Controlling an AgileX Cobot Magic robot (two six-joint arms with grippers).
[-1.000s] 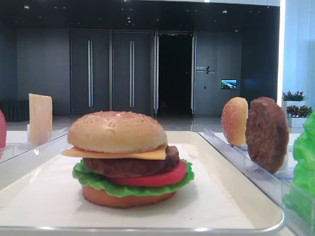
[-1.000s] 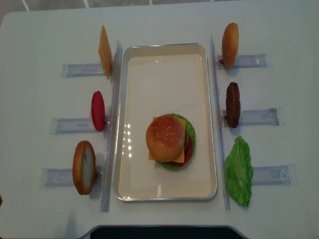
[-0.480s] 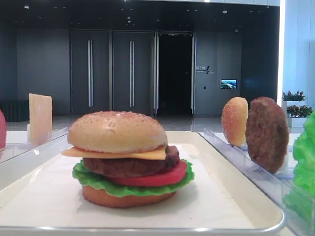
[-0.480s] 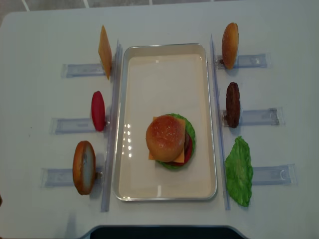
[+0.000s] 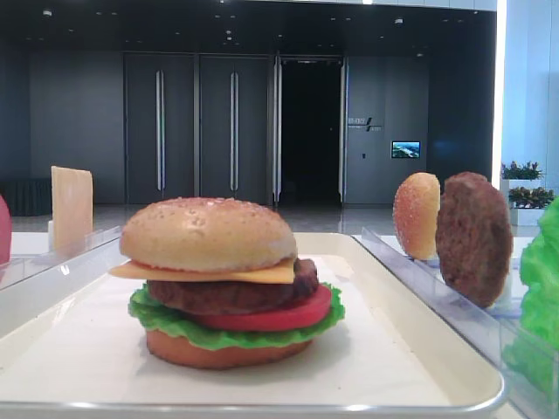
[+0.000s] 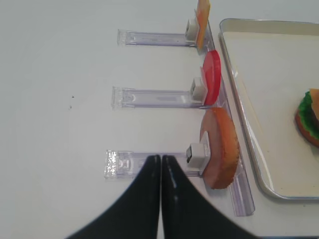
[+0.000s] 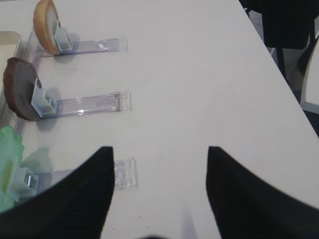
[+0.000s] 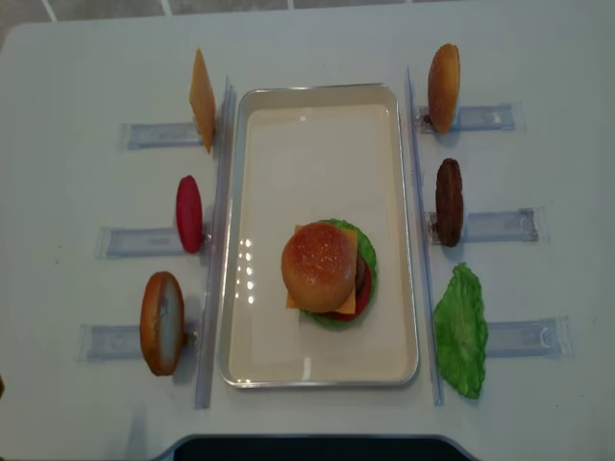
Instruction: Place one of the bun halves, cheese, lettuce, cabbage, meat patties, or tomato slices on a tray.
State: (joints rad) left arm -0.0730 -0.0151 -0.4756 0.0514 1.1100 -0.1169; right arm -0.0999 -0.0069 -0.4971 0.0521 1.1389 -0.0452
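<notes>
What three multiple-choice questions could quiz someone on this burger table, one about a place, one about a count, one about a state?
1. Where does the assembled burger sit?
A. On the tray, toward its near end
B. On the bare table left of the tray
C. In a clear rack

2. How many items stand in the racks left of the tray?
A. One
B. Three
C. Five

3. How do the two grippers stand?
A. Both open
B. Left gripper shut, right gripper open
C. Left open, right shut

Answers: 1 A, the overhead view shows the burger inside the tray's rim. 2 B, a cheese slice, a tomato slice and a bun stand there. 3 B, the left fingers meet while the right ones stand wide apart, holding nothing.
</notes>
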